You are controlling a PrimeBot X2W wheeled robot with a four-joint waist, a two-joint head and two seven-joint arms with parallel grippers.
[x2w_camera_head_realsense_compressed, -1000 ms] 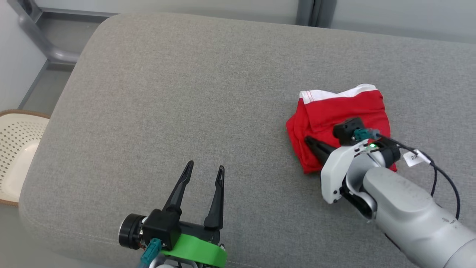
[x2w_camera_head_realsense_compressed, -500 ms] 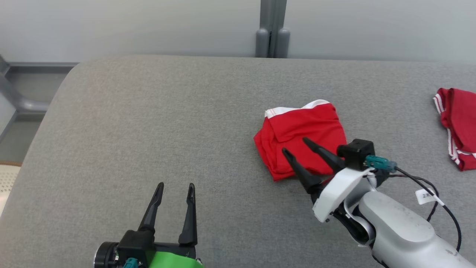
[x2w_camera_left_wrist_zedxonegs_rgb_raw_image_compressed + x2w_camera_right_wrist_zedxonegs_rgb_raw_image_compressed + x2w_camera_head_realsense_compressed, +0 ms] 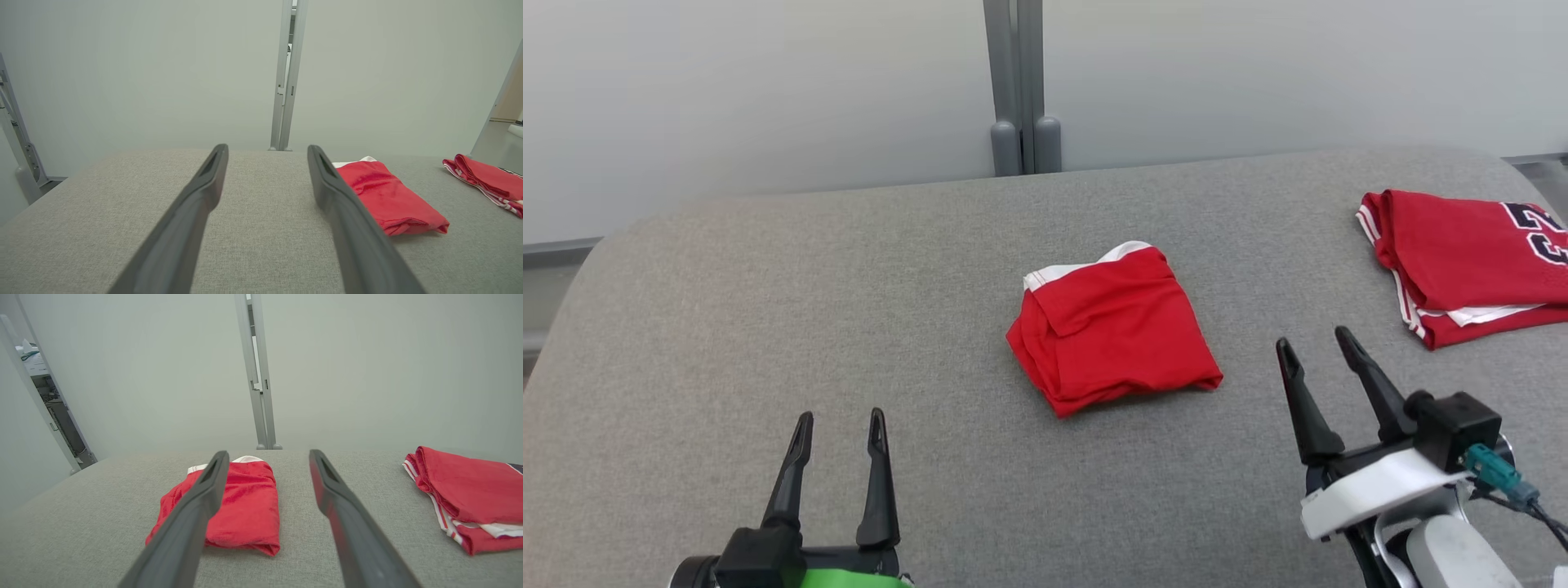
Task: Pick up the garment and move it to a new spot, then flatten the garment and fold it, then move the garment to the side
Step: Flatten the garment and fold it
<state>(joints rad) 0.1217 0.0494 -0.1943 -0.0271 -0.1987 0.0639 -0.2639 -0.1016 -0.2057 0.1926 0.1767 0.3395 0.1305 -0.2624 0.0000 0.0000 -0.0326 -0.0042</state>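
1. The folded red cloth garment (image 3: 1115,331) is looking soft and matt, its white band a smoother knit; in the left wrist view its folds are catching a faint sheen.
2. The grey padded bench (image 3: 768,310) is showing coarse woven upholstery, matt and slightly flecked.
3. The left tool (image 3: 840,418) is showing dark matt plastic fingers (image 3: 196,212) above a glossy green plastic collar (image 3: 849,580).
4. The right tool (image 3: 1313,339) is showing the same dark matt plastic, sitting on a smooth white plastic shell (image 3: 1372,490) that is gleaming softly.
5. The second red jersey (image 3: 1454,253) is looking thin and smooth, with printed dark numerals.
6. The grey metal post (image 3: 1017,82) is showing a smooth satin finish against a matt pale wall (image 3: 727,98).
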